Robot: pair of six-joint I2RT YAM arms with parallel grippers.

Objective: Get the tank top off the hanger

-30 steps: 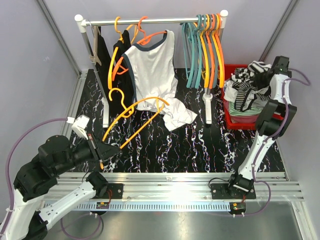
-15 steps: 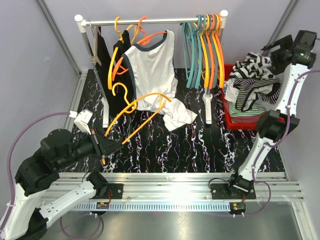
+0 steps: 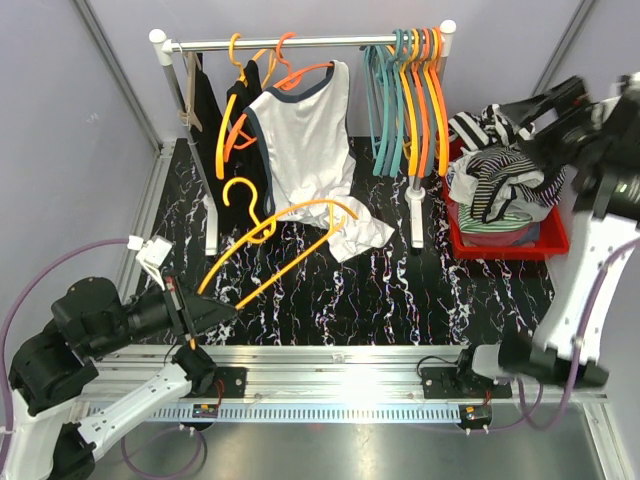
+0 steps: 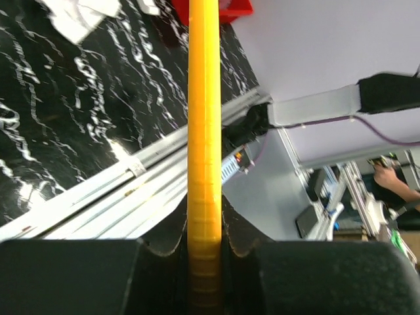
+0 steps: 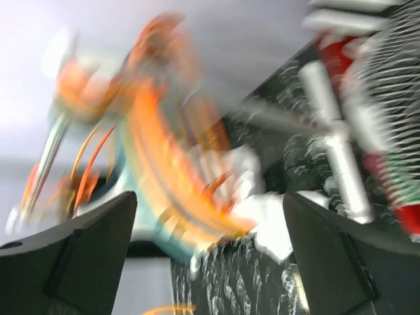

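Left tool (image 3: 215,308) is clamped tight on a bare yellow plastic hanger (image 3: 275,235), which slants up over the black marbled counter (image 3: 420,290) toward the white tank top with navy trim (image 3: 305,140). The top hangs from the far chrome rail (image 3: 300,42) on an orange hanger (image 3: 308,70), with white cloth (image 3: 360,235) crumpled below it. Right tool (image 3: 545,105), fingers apart, hovers over the red bin (image 3: 505,243) of striped clothes (image 3: 500,170).

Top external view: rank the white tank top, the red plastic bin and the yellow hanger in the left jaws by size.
1. White tank top.
2-3. Red plastic bin and yellow hanger: unsure; hanger spans wider, but thin.
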